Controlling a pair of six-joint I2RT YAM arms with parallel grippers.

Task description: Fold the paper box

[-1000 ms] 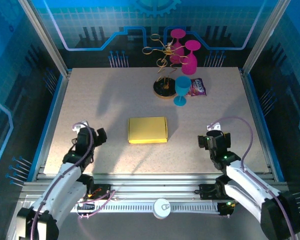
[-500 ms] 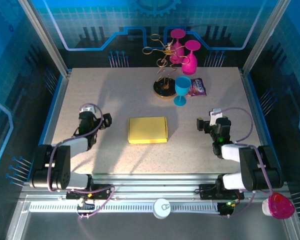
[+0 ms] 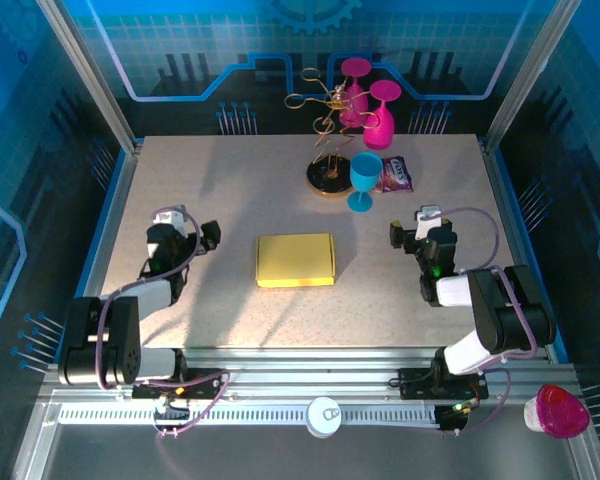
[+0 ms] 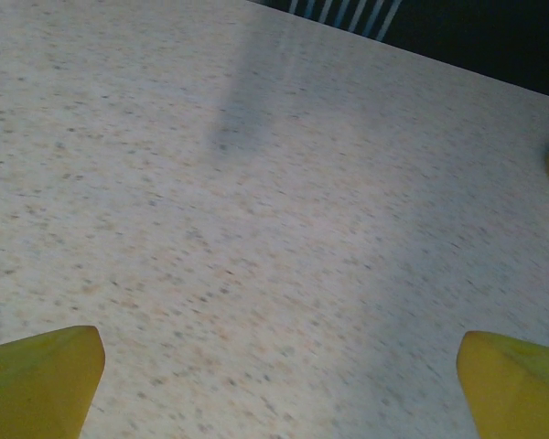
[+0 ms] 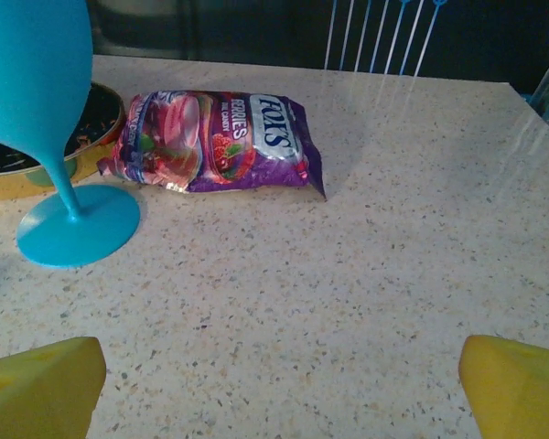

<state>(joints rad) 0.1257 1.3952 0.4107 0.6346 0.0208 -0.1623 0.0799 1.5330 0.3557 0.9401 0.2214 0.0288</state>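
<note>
Clustered at the far side of the speckled beige table [image 3: 230,190]: a round black tray with a gold rim [image 3: 320,183], carrying a gold wire stand [image 3: 332,98]; two magenta plastic goblets [image 3: 378,118] behind it; a blue plastic goblet [image 5: 37,91] upright just beside the tray rim, foot on the table; a purple printed snack packet [image 5: 215,142] lying flat just right of that foot. All well apart from the task's thing, with open tabletop between. Cannot tell whether the goblets hold anything.

In the middle of the table, between the two arms: the flat yellow cardboard paper box [image 3: 295,260], closed up as a rectangle, yellow face up. Long axis running left to right, edges nearly square with the table's. Touched by neither arm.

Left gripper [image 4: 274,393] set wide, yellow fingertips [image 4: 37,384] at the bottom corners of its wrist view, holding nothing, facing plain tabletop. Right gripper [image 5: 274,389] likewise spread wide and empty, facing the blue goblet and the packet.
</note>
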